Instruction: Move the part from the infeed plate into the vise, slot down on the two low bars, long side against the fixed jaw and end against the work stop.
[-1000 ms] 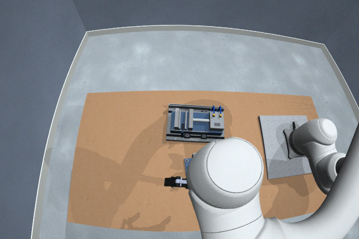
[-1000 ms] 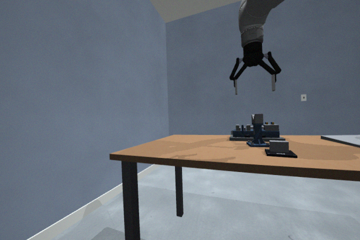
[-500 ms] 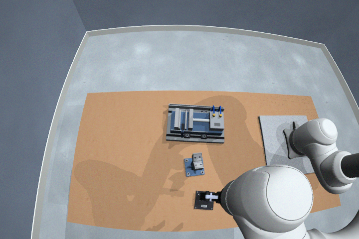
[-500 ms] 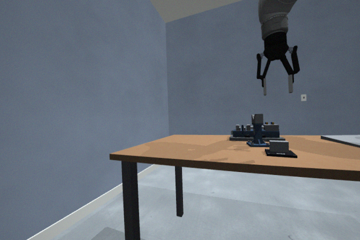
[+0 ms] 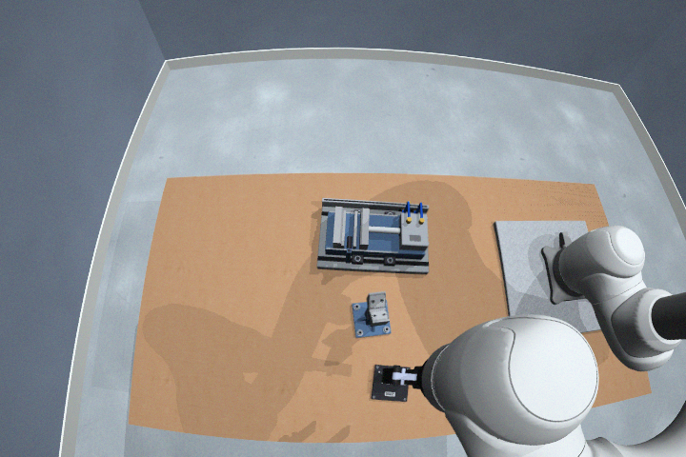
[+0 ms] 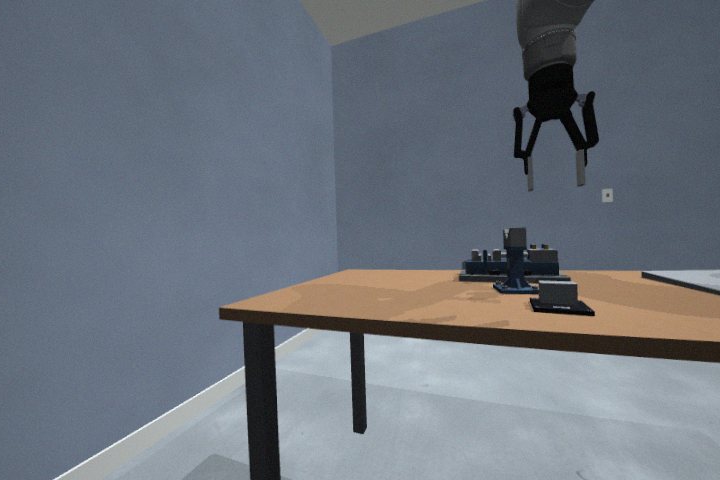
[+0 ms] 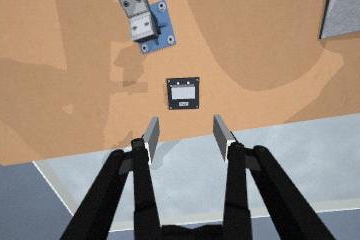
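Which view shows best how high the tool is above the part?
The exterior view: the tool, half open and empty, hangs far above the part on the infeed plate. The wrist view looks straight down, hiding height. The top view also looks down.

An orange-brown wooden table top (image 5: 219, 301) stands on straight black legs (image 6: 260, 396), one at the near left corner in the exterior view and another (image 6: 358, 382) further back under the left edge. At the table's right edge lies a flat grey square slab (image 5: 516, 253), which stops just short of the edge in the top view. Soft shadows fall across the table's middle and left half. Beneath the table stretches a mottled pale grey floor (image 5: 354, 118), bordered by a light beige skirting strip (image 5: 322, 53). Plain blue-grey walls (image 6: 145, 169) meet in a corner behind the table's far left side. A small white square wall plate (image 6: 606, 194) sits on the back wall.
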Controlling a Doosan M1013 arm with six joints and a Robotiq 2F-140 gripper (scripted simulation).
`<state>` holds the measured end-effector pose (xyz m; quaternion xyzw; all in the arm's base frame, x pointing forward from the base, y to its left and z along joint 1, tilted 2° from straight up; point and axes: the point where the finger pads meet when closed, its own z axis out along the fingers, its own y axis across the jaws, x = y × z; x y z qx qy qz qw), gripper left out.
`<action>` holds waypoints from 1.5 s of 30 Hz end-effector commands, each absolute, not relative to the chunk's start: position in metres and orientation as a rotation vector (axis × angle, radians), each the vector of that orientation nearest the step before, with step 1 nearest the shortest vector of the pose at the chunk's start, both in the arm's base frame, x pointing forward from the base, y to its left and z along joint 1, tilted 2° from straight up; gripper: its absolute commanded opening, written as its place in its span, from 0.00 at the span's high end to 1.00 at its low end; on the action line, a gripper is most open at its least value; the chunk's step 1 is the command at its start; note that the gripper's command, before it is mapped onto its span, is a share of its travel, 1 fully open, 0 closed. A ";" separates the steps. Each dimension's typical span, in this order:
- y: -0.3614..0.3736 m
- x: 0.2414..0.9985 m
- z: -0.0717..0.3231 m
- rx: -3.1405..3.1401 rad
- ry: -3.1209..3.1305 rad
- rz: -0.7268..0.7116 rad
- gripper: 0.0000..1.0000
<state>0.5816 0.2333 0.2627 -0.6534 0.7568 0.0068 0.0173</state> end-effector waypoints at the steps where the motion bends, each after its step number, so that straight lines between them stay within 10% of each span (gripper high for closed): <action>1: 0.233 0.582 0.263 -2.030 2.352 0.021 0.49; 45: 0.234 0.582 0.250 -2.029 2.351 0.017 0.49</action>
